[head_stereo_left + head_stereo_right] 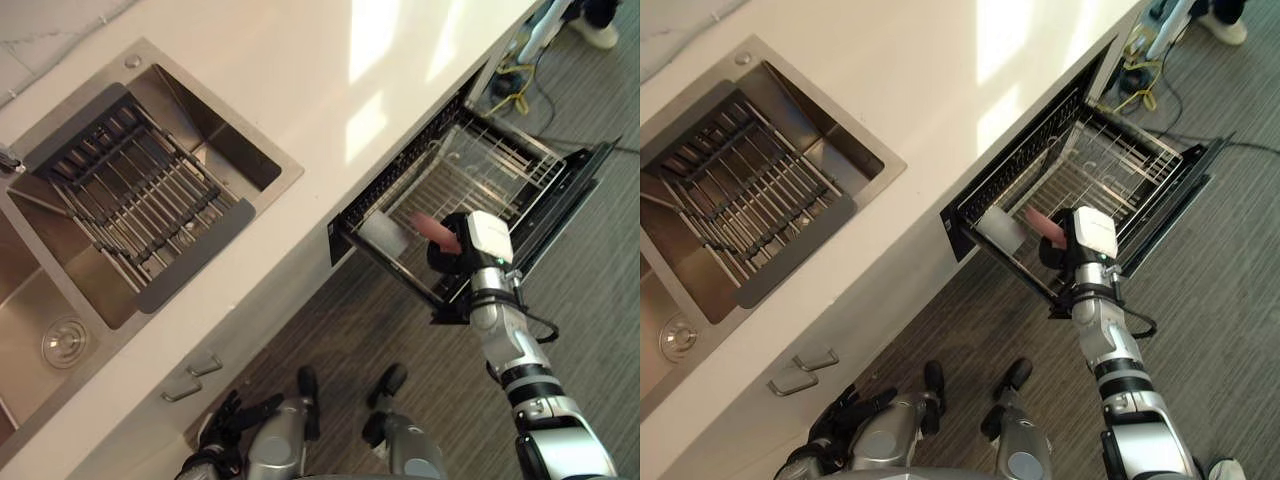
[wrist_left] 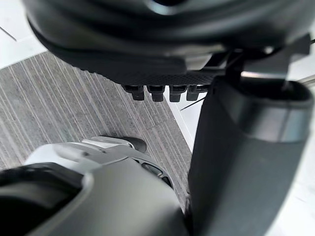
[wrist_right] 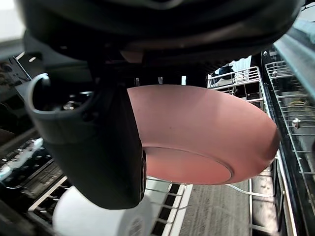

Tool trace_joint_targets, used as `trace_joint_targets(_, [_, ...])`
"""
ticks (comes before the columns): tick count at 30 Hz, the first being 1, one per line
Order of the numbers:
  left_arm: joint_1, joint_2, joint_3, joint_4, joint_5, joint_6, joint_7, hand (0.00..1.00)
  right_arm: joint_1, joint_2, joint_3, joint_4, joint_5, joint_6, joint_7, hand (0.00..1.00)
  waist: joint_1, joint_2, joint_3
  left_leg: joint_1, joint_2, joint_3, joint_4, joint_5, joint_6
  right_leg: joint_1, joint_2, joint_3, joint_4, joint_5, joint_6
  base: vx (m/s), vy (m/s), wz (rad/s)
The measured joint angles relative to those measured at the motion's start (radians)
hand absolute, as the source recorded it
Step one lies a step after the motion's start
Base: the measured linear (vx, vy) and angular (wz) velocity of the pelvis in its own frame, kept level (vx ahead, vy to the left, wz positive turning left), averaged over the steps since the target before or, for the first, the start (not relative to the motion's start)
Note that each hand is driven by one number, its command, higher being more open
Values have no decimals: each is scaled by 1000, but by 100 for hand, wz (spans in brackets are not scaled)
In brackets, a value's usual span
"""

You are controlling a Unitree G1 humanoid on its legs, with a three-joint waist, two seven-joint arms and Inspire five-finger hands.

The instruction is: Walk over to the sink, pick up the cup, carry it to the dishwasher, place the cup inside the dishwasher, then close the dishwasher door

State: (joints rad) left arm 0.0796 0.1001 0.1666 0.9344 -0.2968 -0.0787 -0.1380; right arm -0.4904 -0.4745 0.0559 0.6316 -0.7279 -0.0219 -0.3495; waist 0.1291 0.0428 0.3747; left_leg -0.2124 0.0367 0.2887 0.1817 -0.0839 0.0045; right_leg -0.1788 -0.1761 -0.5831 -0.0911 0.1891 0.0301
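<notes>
Right hand (image 1: pixel 442 258) grasps the pink cup (image 3: pixel 197 128), thumb clamped across its side, above the rack (image 1: pixel 500 165) of the open dishwasher (image 1: pixel 562 205). Left hand (image 1: pixel 222 420) hangs relaxed.

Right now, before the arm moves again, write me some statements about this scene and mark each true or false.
1. The right hand holds the round pink cup over the pulled-out wire dishwasher rack. True.
2. The dark dishwasher door is shut. False: it hangs open, with the rack drawn out over it.
3. A black slatted drying rack lies across the stainless steel sink. True.
4. The left hand reaches into the dishwasher. False: it hangs low by the white cabinet front, holding nothing.
</notes>
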Motion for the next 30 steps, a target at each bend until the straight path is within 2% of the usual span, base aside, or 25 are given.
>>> trace_joint_targets(6, [-16, 0, -42, -27, -41, 5, -2, 100, -165, -103, 59, 58, -1, 43, -116, 0, 8, 29, 41, -32, -15, -4, 1, 11, 17, -32, -13, 5, 0, 16, 3, -27, 95, 2])
trace_joint_targets(10, [-23, 2, -68, -38, -51, 6, -1, 100, -217, -125, 73, 85, -1, 60, -155, 0, 20, 41, 50, -50, -22, -5, 0, 16, 25, -50, -19, 7, 0, 23, 3, -39, 89, 2])
trace_joint_targets(11, [-23, 3, -75, -38, -65, 8, -1, 100, -227, -129, 86, 103, -1, 62, -156, 100, 21, 43, 52, -52, -24, -5, 0, 17, 27, -53, -21, 7, 0, 25, 3, -29, 81, 2])
trace_joint_targets(20, [-23, 5, -91, -61, -82, 42, -22, 100, -243, -153, 135, 143, 39, 39, -36, 100, 23, 61, 61, -59, -27, -3, 0, 23, 34, -61, -27, 14, 0, 31, -1, -23, 78, -1])
trace_joint_targets(30, [-23, 10, -103, -61, -96, 52, -58, 100, -276, -170, 111, 127, 83, 27, -28, 100, 22, 67, 64, -43, -27, -1, -5, 27, 34, -50, -26, 16, 0, 33, -4, -2, 62, -1])
